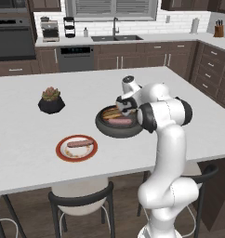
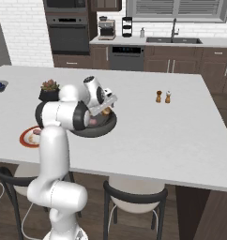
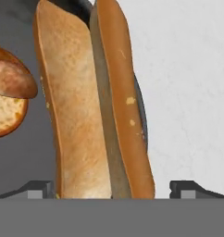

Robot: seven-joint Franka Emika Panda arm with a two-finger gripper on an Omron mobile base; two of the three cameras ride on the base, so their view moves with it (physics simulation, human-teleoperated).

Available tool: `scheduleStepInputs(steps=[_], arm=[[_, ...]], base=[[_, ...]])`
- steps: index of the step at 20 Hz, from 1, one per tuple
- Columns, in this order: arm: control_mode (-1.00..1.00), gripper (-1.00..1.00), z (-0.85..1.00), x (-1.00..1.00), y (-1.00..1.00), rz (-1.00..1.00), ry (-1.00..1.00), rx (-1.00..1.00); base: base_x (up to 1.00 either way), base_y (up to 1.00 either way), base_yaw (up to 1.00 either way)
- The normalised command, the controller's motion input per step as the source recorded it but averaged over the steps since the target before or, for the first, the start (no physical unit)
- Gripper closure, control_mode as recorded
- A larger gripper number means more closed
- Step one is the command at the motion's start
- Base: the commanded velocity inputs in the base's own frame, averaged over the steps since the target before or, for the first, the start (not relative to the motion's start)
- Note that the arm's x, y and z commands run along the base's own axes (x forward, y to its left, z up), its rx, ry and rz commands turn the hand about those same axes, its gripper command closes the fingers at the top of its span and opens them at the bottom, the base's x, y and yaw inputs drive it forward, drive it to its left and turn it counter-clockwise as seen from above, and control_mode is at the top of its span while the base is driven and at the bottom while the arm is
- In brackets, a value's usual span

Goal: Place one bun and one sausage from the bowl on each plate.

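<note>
The jaws stand wide, one on each side of a bun [image 3: 81, 115] lying in the dark bowl [image 1: 115, 131]. Bare counter [image 1: 86, 88] lies past the bowl's rim.

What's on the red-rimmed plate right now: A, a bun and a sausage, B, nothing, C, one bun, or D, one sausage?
D: the red-rimmed plate holds a single sausage with no bun beside it, as the left base view shows.
</note>
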Motion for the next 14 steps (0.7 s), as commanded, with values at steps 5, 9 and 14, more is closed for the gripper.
scheduleStepInputs(steps=[5,9,14], arm=[[-1.00,-1.00,-0.27,0.11,0.01,0.00,0.09,0.00],[-1.00,1.00,-0.32,0.01,0.01,0.00,0.09,0.00],[-1.00,1.00,-0.16,-0.01,0.00,0.00,0.06,0.00]], base=[[0.00,0.00,0.00],[0.00,0.00,0.00],[0.00,0.00,0.00]])
